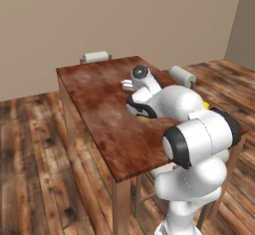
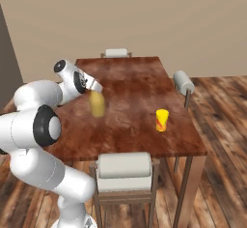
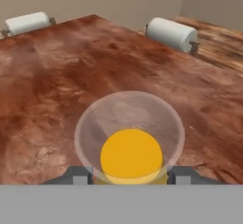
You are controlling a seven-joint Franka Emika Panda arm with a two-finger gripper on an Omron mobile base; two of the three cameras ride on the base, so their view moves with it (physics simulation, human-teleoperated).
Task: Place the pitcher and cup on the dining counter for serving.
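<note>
The pitcher [image 2: 97, 104], clear glass with yellow-orange contents, is upright over the left side of the dining counter [image 2: 135, 84], its base at or just above the glossy reddish-brown top. My gripper [image 2: 95, 88] is shut on its neck from above. In the hand view I look down at a slant into the pitcher [image 3: 130, 137], with a dark fingertip [image 3: 79, 175] on each side and my gripper [image 3: 130, 175] closed around it. The small yellow cup [image 2: 162, 120] with a red mark stands on the counter to the right of the pitcher, apart from it. In the left base view my arm hides most of the pitcher [image 1: 144, 118].
White-cushioned stools stand around the counter: one at the far end [image 2: 116, 52], one on the right side [image 2: 183, 81], one at the near edge [image 2: 125, 166]. The wood floor [image 1: 35, 144] lies open to the left. A beige wall is behind.
</note>
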